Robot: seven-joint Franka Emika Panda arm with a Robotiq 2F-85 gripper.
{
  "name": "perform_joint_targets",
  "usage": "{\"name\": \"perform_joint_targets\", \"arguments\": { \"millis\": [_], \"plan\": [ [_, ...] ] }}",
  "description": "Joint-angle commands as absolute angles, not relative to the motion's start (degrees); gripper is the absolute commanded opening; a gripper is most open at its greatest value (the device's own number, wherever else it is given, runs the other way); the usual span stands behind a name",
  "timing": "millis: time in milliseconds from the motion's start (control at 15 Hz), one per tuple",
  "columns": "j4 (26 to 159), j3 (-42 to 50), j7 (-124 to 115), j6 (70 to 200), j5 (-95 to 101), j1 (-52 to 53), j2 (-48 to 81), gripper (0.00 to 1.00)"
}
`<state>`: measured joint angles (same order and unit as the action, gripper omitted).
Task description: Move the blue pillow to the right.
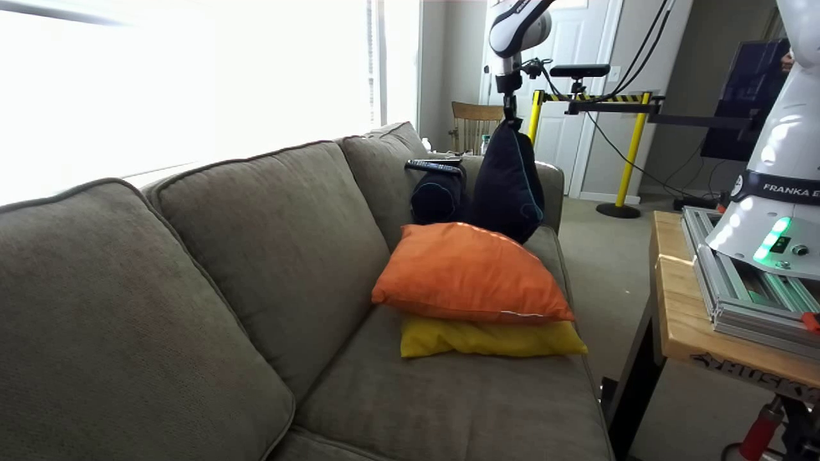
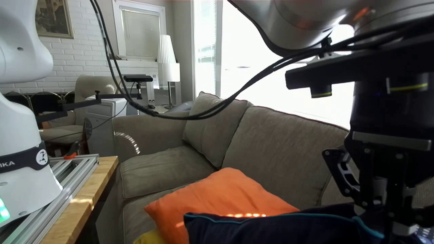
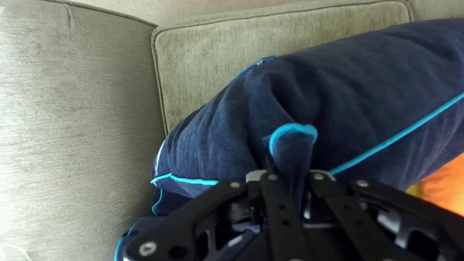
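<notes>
The blue pillow point(image 1: 509, 182) is dark navy with light-blue piping and stands on end, stretched below my gripper point(image 1: 512, 120) near the far sofa arm. In the wrist view a pinched corner of the blue pillow point(image 3: 348, 79) pokes up between the fingers of my gripper point(image 3: 291, 177), which is shut on it. The blue pillow point(image 2: 278, 234) shows only its upper edge in an exterior view, cut off by the frame. Its lower end is partly hidden behind the orange pillow, so whether it touches the seat I cannot tell.
An orange pillow point(image 1: 467, 275) lies on a yellow pillow point(image 1: 493, 339), just in front of the blue one. Beside it, against the backrest, sits a dark rounded bolster point(image 1: 435, 200) with a remote point(image 1: 433, 168) on top. The robot's wooden table point(image 1: 679, 301) faces the sofa.
</notes>
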<state>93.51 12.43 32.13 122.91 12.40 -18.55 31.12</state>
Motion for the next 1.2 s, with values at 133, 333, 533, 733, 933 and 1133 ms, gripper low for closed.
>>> {"name": "perform_joint_targets", "arguments": {
  "millis": [133,333,533,733,933,1133],
  "plan": [
    [83.15,10.74,25.56,125.03,10.99,-19.98,38.48,0.03],
    [78.17,11.28,21.06,126.47,11.11,-20.11,42.71,0.03],
    [73.11,11.94,16.07,128.36,11.01,-20.61,47.03,0.03],
    [67.87,13.47,10.05,128.79,11.12,-21.23,51.37,0.03],
    [61.56,15.07,4.69,127.64,10.85,-22.33,55.58,0.03],
    [54.75,15.48,0.57,126.71,10.24,-24.11,59.39,0.03]
  ]
}}
